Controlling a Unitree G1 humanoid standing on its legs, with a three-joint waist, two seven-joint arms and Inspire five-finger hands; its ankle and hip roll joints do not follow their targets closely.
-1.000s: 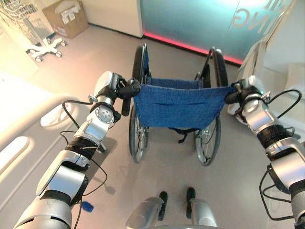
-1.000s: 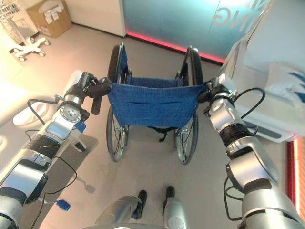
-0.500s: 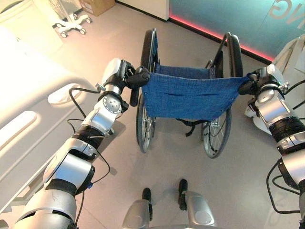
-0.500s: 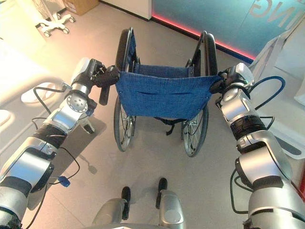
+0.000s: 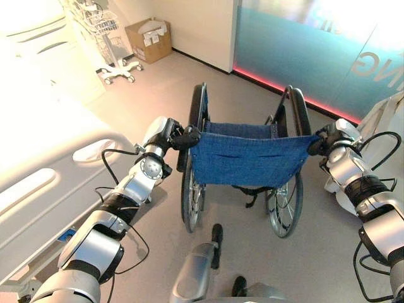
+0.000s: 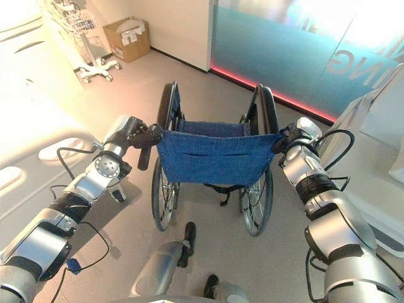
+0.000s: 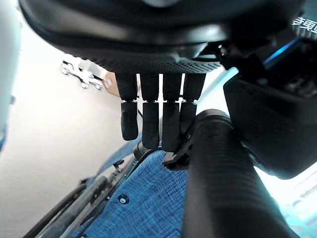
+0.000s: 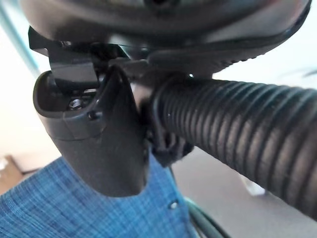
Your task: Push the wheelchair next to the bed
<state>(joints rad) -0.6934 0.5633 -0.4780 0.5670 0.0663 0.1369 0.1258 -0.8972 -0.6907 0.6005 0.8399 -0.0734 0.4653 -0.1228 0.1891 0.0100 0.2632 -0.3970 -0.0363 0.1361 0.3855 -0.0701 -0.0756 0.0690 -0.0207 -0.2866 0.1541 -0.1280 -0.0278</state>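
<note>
The left hand [image 5: 178,136] and right hand [image 5: 320,144] are each gripping, fingers curled, a rear handle of the wheelchair [image 5: 245,158], which is standing on the floor [image 5: 158,82] beside the bed [image 5: 44,170].

Blue-backed wheelchair [image 5: 247,159], white bed [image 5: 44,164], brown cardboard box [image 5: 149,39], grey floor [image 5: 158,88]

Lighting: bright, strongest upper left; bed [image 5: 44,170] washed out by glare. Glass wall [image 5: 303,57] carries white glare patches. Soft shadows under wheelchair [image 5: 246,158]. Wrist views: handles blurred, backgrounds overexposed.
</note>
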